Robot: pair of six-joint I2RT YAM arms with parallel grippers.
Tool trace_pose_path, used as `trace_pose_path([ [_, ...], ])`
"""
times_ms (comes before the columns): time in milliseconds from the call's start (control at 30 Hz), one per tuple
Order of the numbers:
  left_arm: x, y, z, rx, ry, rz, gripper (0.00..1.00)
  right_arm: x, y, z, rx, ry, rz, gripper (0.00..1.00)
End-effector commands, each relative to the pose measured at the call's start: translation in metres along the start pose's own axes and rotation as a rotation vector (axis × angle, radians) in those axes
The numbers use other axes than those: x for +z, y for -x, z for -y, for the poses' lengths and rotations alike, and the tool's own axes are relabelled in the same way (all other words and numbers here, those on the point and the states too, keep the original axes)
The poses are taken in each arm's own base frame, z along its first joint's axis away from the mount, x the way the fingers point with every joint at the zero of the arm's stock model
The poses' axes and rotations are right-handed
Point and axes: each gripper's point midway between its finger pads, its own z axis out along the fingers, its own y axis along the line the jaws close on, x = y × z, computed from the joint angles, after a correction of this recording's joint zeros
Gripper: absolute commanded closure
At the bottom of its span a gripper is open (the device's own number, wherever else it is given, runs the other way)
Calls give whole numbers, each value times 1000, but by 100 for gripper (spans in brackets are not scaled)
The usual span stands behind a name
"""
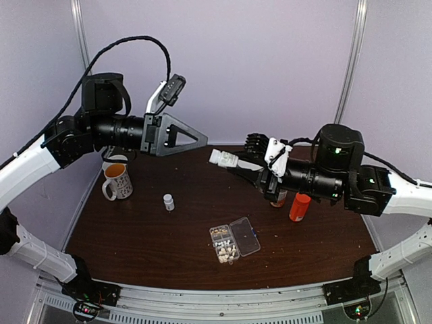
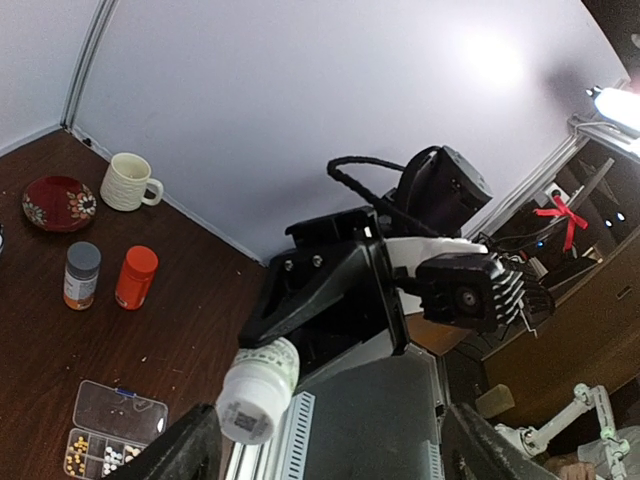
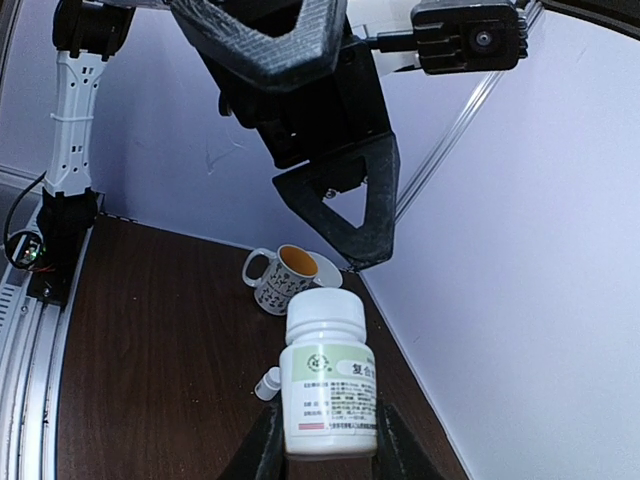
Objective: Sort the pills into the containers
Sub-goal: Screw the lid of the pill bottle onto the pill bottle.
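Glossy clear plastic organiser box

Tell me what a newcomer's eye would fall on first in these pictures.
First comes the white plastic pill bottle with a green label, held in mid-air over the dark wooden table by the right gripper. The open left gripper faces it. Below, near the table's front edge, lies the flat clear plastic organiser box, lid open, with cream-white pills in its cells.

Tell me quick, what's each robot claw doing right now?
Left gripper: open, holding nothing.
Right gripper: closed on the white plastic pill bottle with a green label.
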Motion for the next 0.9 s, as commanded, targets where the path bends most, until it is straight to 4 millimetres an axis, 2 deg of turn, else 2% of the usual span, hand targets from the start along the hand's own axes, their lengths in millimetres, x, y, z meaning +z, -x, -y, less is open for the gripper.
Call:
trace_pose_path([
  [0, 0, -2, 4, -57, -32, -13, 22, -1, 20, 17, -21, -74, 37, 100],
  [300, 4, -7, -13, -89, 35, -21, 16, 1, 25, 17, -25, -79, 61, 100],
  [667, 7, -8, -20, -116, 59, -24, 31, 7, 26, 15, -21, -71, 61, 100],
  [867, 10, -11, -22, -126, 54, -41, 33, 10, 26, 14, -19, -64, 60, 100],
])
